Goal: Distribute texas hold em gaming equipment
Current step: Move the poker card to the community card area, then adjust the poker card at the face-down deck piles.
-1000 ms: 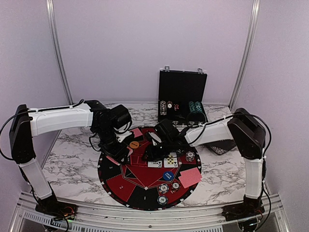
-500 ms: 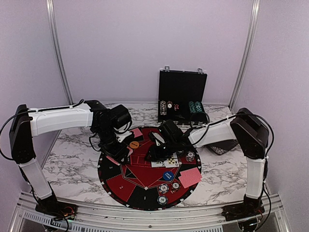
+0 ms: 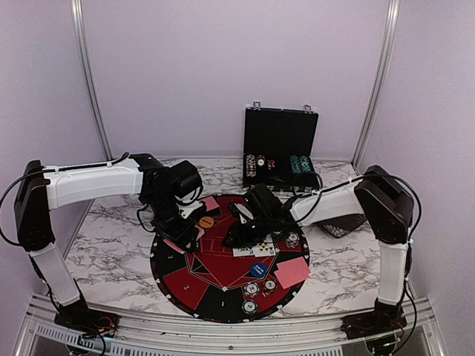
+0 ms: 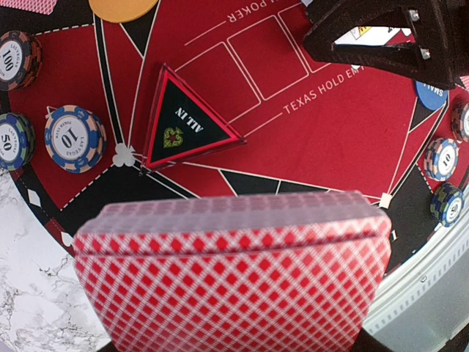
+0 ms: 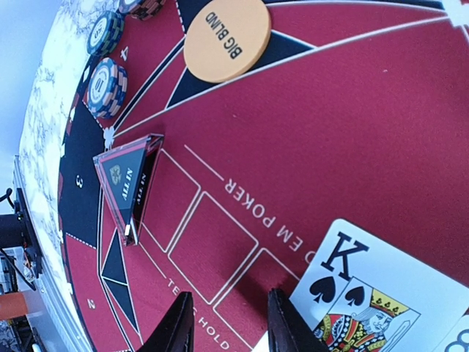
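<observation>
**Holding a deck over the mat's left rim**

Three striped chips (image 3: 252, 288) sit on the near rim of the round mat (image 3: 194, 291), which lies on the marble worktop (image 3: 111, 252). A blue disc (image 3: 257, 270) lies just inside the chips, and a red-backed pile (image 3: 292, 271) rests at the mat's near-right edge.

Farther in, left of the mat's centre, lies a black ALL IN triangle (image 4: 187, 121). The left gripper (image 3: 178, 239) hangs over the mat's left rim, its jaws clamped on a deck of red-backed cards (image 4: 231, 286). Along that rim lie a blue 10 chip (image 4: 73, 139), a green 50 chip (image 4: 15, 139) and a dark 100 chip (image 4: 18, 59).

Face-up cards (image 3: 252, 250) lie in a row at the mat's middle, a king of spades (image 5: 359, 301) among them. The right gripper (image 5: 229, 326) sits low over the mat just beside the king. Its jaws are slightly apart, with red felt showing between them. Several chips lie on the mat's right rim.

Toward the mat's far left sits an orange BIG BLIND disc (image 5: 227, 40), and a single red-backed card (image 3: 211, 202) lies near the far rim. Behind the mat stands an open black case (image 3: 280, 133) with chips racked in its tray.
</observation>
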Controlling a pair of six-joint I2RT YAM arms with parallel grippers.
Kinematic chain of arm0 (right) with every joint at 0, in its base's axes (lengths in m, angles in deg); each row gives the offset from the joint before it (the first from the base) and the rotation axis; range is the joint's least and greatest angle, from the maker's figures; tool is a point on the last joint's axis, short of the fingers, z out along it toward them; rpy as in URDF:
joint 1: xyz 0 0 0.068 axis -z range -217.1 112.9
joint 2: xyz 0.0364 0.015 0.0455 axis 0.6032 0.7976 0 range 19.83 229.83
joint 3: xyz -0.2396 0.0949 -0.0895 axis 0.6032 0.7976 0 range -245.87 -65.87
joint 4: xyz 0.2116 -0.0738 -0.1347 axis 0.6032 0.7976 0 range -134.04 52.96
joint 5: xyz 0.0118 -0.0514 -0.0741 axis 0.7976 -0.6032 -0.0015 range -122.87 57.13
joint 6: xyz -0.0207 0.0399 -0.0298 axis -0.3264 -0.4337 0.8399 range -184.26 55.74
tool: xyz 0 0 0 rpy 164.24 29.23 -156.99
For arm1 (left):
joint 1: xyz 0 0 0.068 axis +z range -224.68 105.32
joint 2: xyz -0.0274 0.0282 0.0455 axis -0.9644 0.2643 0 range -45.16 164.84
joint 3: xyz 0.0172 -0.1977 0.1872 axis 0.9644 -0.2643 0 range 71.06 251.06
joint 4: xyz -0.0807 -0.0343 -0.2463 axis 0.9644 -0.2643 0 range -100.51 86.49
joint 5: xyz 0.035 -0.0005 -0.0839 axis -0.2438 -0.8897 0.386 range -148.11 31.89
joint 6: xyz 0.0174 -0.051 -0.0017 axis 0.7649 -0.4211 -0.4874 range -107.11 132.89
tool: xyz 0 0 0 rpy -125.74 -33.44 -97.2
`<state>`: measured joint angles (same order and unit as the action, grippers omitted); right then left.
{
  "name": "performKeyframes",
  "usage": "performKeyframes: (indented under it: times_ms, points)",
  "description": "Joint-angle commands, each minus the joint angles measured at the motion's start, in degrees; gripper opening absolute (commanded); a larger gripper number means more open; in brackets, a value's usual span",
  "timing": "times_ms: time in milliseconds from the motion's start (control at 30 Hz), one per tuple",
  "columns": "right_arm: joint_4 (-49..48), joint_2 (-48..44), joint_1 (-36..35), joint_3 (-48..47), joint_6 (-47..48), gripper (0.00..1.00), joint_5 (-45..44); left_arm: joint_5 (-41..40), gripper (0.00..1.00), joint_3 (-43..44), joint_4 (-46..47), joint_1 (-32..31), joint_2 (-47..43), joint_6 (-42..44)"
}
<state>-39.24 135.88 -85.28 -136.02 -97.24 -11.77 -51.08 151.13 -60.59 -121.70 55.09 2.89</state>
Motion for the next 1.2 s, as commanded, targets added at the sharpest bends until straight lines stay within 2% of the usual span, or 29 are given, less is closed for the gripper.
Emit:
performKeyframes:
  times_ms: [0,233,500,600,867,1167]
  points:
    - [1.2,-3.5,0.7,-2.0,0.0,0.34,0.8,0.2,0.49,1.0,-0.1,0.4,-1.5,0.6]
    - [0.0,-6.0,1.4,-3.5,-0.9,0.36,3.0,0.2,0.49,1.1,0.0,0.3,-1.6,0.7]
    - [-11.8,-6.5,2.3,-1.8,-7.0,0.58,16.0,0.5,0.49,1.4,0.0,0.3,-1.4,0.9]
    - [-15.1,-5.6,2.3,-1.2,-9.3,0.64,19.2,0.7,0.49,1.5,0.0,0.2,-1.2,0.9]
    - [-25.2,-2.3,2.2,0.2,-16.2,0.68,25.0,0.8,0.49,2.2,-0.3,0.0,-1.0,0.6]
    - [-30.7,0.3,1.9,0.8,-20.4,0.68,27.8,0.7,0.49,2.9,-0.6,-0.2,-0.6,0.5]
